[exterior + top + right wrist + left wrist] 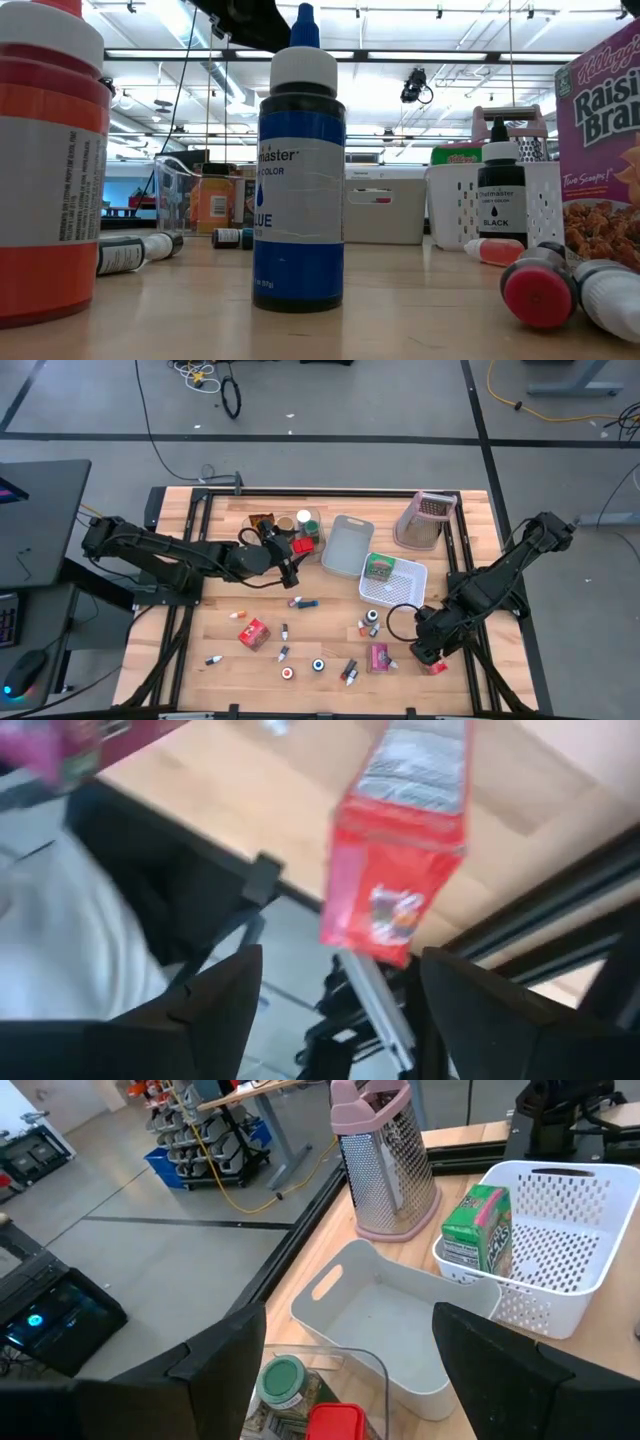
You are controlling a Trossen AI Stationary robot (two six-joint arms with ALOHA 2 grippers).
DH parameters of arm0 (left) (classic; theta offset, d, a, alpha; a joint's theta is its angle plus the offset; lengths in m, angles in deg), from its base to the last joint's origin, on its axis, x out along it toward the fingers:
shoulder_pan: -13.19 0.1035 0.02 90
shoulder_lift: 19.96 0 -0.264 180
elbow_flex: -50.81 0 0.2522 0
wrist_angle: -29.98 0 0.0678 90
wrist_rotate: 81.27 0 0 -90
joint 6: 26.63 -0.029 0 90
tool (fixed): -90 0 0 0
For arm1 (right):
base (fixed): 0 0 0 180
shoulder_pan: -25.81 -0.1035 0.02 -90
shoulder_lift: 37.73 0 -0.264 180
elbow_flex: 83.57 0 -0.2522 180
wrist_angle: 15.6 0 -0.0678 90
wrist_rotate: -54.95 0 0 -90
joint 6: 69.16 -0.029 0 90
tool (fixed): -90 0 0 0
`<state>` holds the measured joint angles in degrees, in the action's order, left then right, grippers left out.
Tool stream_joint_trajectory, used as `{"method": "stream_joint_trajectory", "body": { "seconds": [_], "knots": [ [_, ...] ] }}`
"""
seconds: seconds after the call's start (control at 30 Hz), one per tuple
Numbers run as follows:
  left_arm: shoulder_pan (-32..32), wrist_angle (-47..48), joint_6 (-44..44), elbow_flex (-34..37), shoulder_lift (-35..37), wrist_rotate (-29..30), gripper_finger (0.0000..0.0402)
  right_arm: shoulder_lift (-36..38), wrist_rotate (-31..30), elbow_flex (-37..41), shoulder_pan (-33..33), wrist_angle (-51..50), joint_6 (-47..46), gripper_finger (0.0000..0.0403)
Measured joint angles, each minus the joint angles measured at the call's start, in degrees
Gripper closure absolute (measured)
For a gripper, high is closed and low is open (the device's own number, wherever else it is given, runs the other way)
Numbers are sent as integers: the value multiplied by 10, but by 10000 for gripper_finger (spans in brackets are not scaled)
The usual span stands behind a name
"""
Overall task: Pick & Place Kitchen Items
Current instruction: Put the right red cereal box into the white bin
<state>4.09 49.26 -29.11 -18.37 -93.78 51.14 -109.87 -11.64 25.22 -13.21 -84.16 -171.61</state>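
Observation:
My left gripper [289,564] is open above the clear bin [285,532] at the table's far middle. In the left wrist view [345,1330] a green-lidded jar [282,1380] and a red thing [335,1422] lie in that bin below its fingers. My right gripper [427,654] is open at the table's near right edge, over a small red box [436,667]. In the right wrist view [340,970] the red box [400,850] lies on the wood ahead of the two fingers, apart from them. Small bottles [303,602], a red box [253,633] and a pink box [378,657] lie on the table.
A grey bin [346,545] and a white perforated basket [392,582] holding a green box [378,567] stand at the far middle, a pink-topped grater [420,520] behind them. Black frame rails [462,560] line the table. A blue bottle [300,180] stands close to the low camera.

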Motion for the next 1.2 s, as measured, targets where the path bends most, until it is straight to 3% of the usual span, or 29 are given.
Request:
{"method": "stream_joint_trajectory", "body": {
  "seconds": [0.4, 0.8, 1.0, 1.2],
  "knots": [
    [6, 2, 0, 1, 0, 0, 104, -74, 31, 0, -5, -10, 47, 155],
    [6, 2, 3, 1, 0, 0, 104, -79, 31, 0, -4, -3, 55, 344],
    [6, 2, 3, 1, 0, -1, 104, -60, 66, 0, 7, 13, 55, 344],
    [6, 1, 2, 1, 0, 0, 104, -13, 23, 0, 35, 14, 56, 340]
  ]
}}
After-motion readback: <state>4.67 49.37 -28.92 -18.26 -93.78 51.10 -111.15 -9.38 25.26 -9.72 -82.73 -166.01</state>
